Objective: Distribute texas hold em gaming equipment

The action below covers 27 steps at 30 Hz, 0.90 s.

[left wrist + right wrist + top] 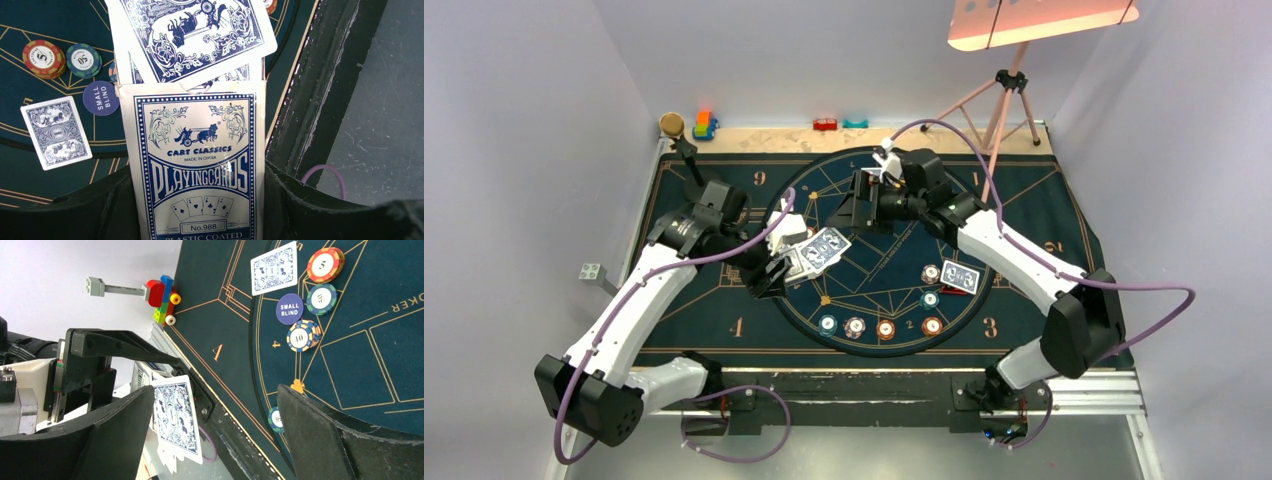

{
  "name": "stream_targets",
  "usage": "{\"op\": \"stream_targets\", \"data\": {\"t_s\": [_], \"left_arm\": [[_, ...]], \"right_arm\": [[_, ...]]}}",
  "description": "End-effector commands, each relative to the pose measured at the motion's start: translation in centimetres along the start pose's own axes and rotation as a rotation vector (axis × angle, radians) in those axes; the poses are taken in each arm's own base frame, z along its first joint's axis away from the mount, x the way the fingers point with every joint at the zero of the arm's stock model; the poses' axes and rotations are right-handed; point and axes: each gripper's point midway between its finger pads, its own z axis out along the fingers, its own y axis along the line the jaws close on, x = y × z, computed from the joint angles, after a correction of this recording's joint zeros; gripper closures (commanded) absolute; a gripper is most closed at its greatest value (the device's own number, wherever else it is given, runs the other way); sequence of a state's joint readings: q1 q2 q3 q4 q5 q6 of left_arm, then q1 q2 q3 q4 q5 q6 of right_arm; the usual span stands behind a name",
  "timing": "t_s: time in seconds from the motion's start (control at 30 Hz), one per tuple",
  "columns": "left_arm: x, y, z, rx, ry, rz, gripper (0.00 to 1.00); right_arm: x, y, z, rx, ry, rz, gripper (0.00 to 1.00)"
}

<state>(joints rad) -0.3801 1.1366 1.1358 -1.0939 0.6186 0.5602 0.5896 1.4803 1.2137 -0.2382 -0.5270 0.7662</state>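
My left gripper (772, 270) (197, 205) is shut on a blue-and-white playing card box (197, 170) (809, 255), held above the left of the dark mat (724, 300). Blue-backed cards (195, 35) stick out of the box's open top. My right gripper (864, 205) (216, 390) is open wide, close to the box on its far right. The top card (176, 417) stands just beside its left finger (115, 435), with nothing gripped. One card (959, 277) (56, 131) (274, 267) lies face down on the mat, with the blue small-blind disc (101, 98) (289, 308) and poker chips (44, 57) (321, 298) beside it.
More chips (854, 326) sit in a row along the mat's near arc. Toy blocks (705, 124) (162, 300) and small red (825, 124) and teal (855, 123) pieces line the back edge. A pink tripod (1009, 100) stands back right. A grey block (591, 272) lies off the mat's left side.
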Motion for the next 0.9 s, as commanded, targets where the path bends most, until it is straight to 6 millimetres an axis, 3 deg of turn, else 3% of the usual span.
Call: {"op": "stream_targets", "data": {"t_s": [0.0,0.13,0.27,0.6,0.73,0.87], "left_arm": [[-1.4,-0.5,-0.8,0.006,-0.056,0.022,0.89],[-1.3,-0.4,-0.8,0.003,-0.054,0.022,0.89],[-1.3,-0.3,-0.7,0.002,-0.05,0.021,0.89],[-1.3,-0.2,-0.7,-0.006,-0.05,0.024,0.89],[-1.3,-0.2,-0.8,-0.008,-0.05,0.025,0.89],[-1.3,-0.2,-0.8,-0.008,-0.049,0.025,0.89]], "right_arm": [[-0.9,2.7,-0.1,-0.108,-0.03,-0.05,0.02],[-0.6,2.8,0.3,-0.117,-0.019,-0.032,0.03],[0.5,2.4,0.8,-0.113,0.032,0.016,0.24],[2.2,1.7,0.1,-0.079,0.058,0.023,0.49],[2.5,1.7,-0.4,-0.078,0.058,0.023,0.64],[2.8,1.7,-0.8,-0.074,0.059,0.021,0.68]]}}
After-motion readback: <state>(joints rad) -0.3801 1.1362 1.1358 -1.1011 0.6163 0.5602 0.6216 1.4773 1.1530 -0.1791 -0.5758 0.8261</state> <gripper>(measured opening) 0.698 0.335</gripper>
